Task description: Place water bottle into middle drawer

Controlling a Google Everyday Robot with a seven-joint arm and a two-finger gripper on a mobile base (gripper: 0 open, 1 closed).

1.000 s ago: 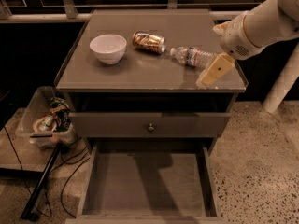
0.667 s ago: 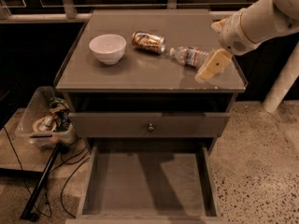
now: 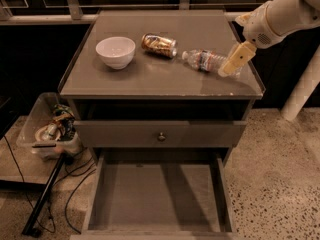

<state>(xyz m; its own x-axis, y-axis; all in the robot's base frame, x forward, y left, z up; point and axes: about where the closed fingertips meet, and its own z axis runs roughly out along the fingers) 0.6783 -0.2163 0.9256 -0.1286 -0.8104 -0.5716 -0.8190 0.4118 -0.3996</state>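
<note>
My end effector (image 3: pixel 236 60) hangs at the base end of the water bottle (image 3: pixel 206 60), its pale yellow tip overlapping that end. It is open, not clenched on the bottle. My white arm (image 3: pixel 280 16) reaches in from behind and to the right of the bottle.

There is one water bottle. It lies on its side on the counter (image 3: pixel 150 81) near the right edge, with its white cap pointing away from my end effector. Just past the cap lies one gold-brown can (image 3: pixel 159 45), also on its side and close to the bottle, though I cannot tell whether they touch. Farther out from the bottle on the cap side, beyond the can, one white bowl (image 3: pixel 115 51) stands upright.

I count two drawers below the bottle. One is a shut drawer front (image 3: pixel 200 133) with a small round knob (image 3: pixel 161 136). Lower still is the middle drawer (image 3: pixel 160 199), pulled out with its flat floor showing. The counter's front edge and the shut front lie between the bottle and that tray.

Far from the bottle, past the bowl and down on the floor, sits one clear bin (image 3: pixel 30 131) of clutter, with a black pole (image 3: pixel 47 194) and cables beside it. On the opposite side of the bottle, a white post (image 3: pixel 302 91) rises from the speckled floor.
</note>
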